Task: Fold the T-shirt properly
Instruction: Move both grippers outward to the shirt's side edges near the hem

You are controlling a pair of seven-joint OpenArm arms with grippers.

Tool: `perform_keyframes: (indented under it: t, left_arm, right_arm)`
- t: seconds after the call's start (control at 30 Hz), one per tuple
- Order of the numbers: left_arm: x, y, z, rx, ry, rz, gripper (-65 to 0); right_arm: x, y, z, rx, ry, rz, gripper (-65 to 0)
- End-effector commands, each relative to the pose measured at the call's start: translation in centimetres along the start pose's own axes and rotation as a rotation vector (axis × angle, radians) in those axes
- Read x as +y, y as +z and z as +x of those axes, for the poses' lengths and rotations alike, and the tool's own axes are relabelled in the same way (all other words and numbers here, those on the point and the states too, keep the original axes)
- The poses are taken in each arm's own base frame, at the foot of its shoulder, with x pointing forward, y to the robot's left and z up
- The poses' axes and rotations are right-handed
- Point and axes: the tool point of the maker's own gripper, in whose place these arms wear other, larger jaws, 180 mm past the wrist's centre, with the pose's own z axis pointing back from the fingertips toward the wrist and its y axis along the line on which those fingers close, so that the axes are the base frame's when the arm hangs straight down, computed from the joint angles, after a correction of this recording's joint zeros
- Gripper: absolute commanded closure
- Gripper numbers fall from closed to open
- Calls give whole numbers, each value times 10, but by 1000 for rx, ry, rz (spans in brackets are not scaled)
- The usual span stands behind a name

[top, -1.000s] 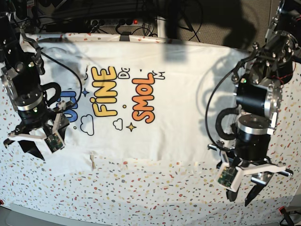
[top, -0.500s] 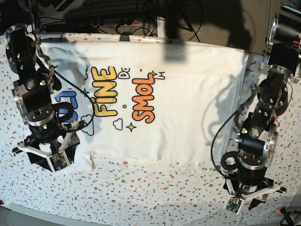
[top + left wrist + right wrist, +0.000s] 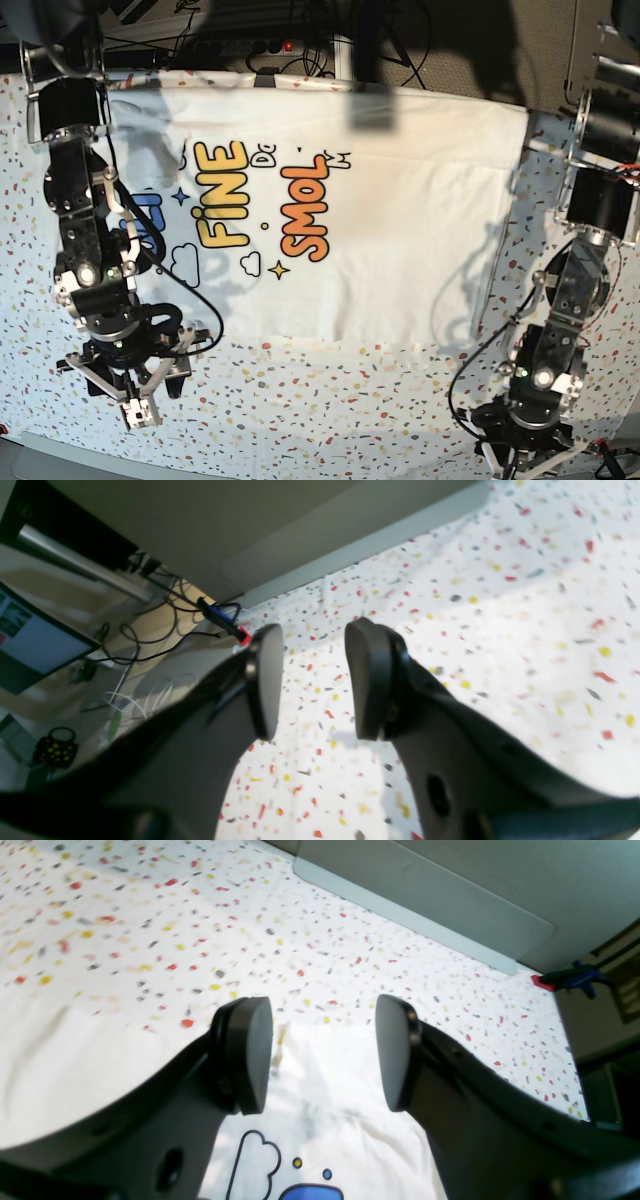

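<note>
Your T-shirt [image 3: 350, 210] lies partly folded, print up, on the white speckled tablecloth [image 3: 330, 400], which covers the whole table up to the far edge, where cables [image 3: 250, 45] hang in the dark. Your right gripper [image 3: 320, 1060] hovers with jaws apart and empty over the shirt's edge. Your left gripper [image 3: 312, 680] is likewise spread and empty over bare cloth near the table's corner, with a monitor [image 3: 35, 640] and floor cables beyond.

one t-shirt [image 3: 380, 210], one speckled tablecloth [image 3: 330, 400], two arms, each with one pincer: left [image 3: 312, 680], right [image 3: 320, 1055].
</note>
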Motion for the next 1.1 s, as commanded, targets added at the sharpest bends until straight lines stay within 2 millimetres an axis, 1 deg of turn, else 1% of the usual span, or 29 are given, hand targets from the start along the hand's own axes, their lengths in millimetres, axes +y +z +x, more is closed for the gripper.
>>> perform_keyframes:
  t: [0.0,0.03,0.17,0.23,0.33,0.43,0.53,0.6,0.67,0.77,0.87,0.93,1.0,1.07]
  left_arm:
    - [25,-3,28,-63,15,49,-228]
    - [31,-7,29,-58,22,53,-228]
    - [61,-19,38,-47,39,87,-228]
    - [77,-20,44,-51,35,116,-228]
    - [94,-20,48,-59,30,144,-228]
    - [95,-20,47,-58,63,121,-228]
    - [89,-21,44,-50,107,78,-228]
    - [80,-24,43,-47,101,28,-228]
    - [66,-28,38,-43,93,-50,-228]
    - [47,-37,18,-5,97,-159,-228]
    - [38,-49,-15,72,113,-210,-228]
    - [30,-55,-43,135,144,-257,-228]
    - [15,-57,-76,217,157,-345,-228]
    - [2,-56,-112,309,218,-413,-228]
  right_arm:
    - [-13,0,20,-54,0,-30,-330]
    - [-15,-1,21,-47,0,-34,-330]
    - [-22,-2,36,-76,-2,-49,-330]
    - [-26,-2,46,-95,-4,-57,-330]
    - [-32,-2,59,-122,-6,-69,-330]
    - [-36,-2,67,-140,-7,-77,-330]
    - [-33,-2,67,-136,-22,-61,-330]
    - [-29,-3,64,-120,-36,-42,-330]
    - [-26,-3,63,-112,-36,-28,-330]
    - [-23,-4,63,-106,-41,-23,-330]
    - [-18,-5,60,-88,-53,-12,-330]
    - [-13,-5,60,-85,-63,-3,-330]
    - [-8,-5,61,-82,-74,7,-330]
    - [-1,-6,60,-70,-88,21,-330]
